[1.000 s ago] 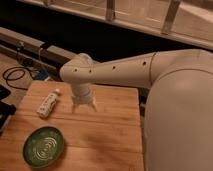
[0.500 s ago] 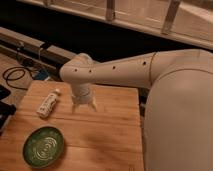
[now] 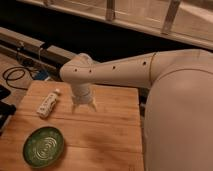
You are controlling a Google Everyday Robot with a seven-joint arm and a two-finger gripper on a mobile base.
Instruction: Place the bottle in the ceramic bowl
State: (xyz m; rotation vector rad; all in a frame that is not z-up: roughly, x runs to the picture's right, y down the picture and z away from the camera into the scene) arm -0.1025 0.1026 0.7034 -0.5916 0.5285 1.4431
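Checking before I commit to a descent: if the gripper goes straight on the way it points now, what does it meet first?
Probably the bare wooden table, beside the bottle rather than on it. The gripper points down with fingers open, though its height is unclear.

Dim warm light; wood table (image 3: pixel 107 132) lit evenly, far bkgd dark. My gripper (image 3: pixel 84 106) hangs over table's far-left part.
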